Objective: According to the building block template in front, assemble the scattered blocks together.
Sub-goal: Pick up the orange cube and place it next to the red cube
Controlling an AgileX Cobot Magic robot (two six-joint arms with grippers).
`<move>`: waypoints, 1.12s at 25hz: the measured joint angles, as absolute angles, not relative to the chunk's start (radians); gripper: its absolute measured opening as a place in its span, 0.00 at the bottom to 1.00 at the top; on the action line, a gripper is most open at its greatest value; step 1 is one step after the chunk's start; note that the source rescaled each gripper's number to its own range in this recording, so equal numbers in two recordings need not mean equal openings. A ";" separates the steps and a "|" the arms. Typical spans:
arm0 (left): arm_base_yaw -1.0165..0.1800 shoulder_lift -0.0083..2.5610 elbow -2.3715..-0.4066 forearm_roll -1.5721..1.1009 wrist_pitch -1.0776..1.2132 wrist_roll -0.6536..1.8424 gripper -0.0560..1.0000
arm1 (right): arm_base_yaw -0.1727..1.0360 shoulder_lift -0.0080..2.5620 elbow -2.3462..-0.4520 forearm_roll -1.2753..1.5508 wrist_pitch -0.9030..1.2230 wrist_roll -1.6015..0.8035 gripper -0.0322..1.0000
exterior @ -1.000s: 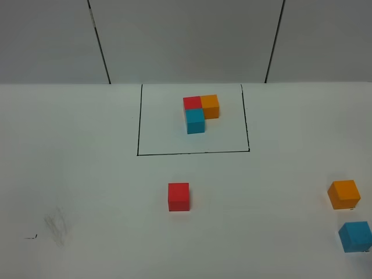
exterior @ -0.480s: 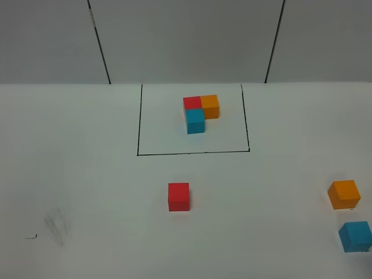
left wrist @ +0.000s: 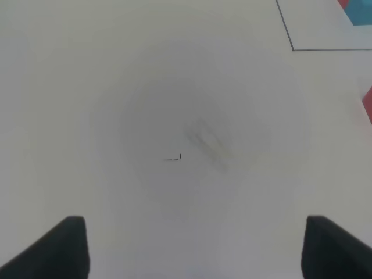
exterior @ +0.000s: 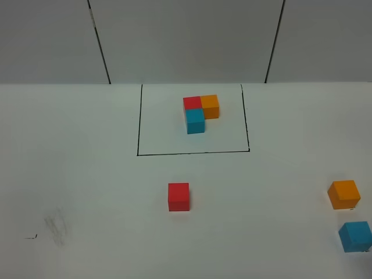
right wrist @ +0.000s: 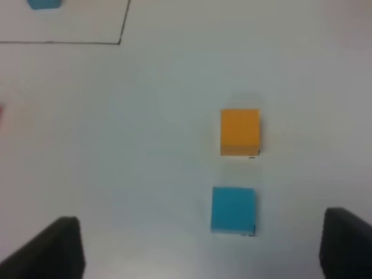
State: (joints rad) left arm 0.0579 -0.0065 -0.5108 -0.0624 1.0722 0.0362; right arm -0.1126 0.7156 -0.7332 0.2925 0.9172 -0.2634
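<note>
On white table [exterior: 87, 174], far middle: black rectangle [exterior: 192, 153] holds building block template [exterior: 201, 113]. Template is L of three touching cubes: red and orange side by side, blue against red's near face.
Nearer than rectangle, centre: loose red cube [exterior: 178, 196].
At right edge: loose orange cube [exterior: 343, 194] and loose blue cube [exterior: 355, 236], near each other, apart.
Claws show in wrist views only.
Left claw [left wrist: 195, 250]: spread wide, empty, above grey smudge [left wrist: 204, 139].
Right claw [right wrist: 200, 250]: parted wide, gripping nothing; loose blue cube just ahead, loose orange cube beyond it.
</note>
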 joint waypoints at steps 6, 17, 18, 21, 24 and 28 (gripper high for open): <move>0.058 -0.007 -0.511 -0.062 1.072 0.036 0.80 | -0.113 0.825 -0.733 0.285 0.917 -0.256 0.69; 0.058 -0.007 -0.511 -0.062 1.072 0.036 0.80 | -0.113 1.018 -0.734 0.285 0.799 -0.278 0.69; 0.058 -0.007 -0.511 -0.062 1.072 0.036 0.80 | -0.113 1.036 -0.734 0.285 0.798 -0.282 0.69; 0.058 -0.007 -0.511 -0.062 1.072 0.036 0.80 | -0.113 1.094 -0.745 0.283 0.793 -0.291 0.69; 0.058 -0.007 -0.511 -0.062 1.072 0.036 0.80 | -0.113 1.159 -0.796 0.282 0.794 -0.294 0.68; 0.058 -0.007 -0.511 -0.062 1.072 0.036 0.80 | -0.104 1.267 -0.895 0.274 0.806 -0.292 0.64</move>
State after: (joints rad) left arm 0.0579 -0.0065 -0.5108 -0.0624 1.0722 0.0362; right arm -0.1036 1.2667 -0.8954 0.2743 0.8059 -0.2922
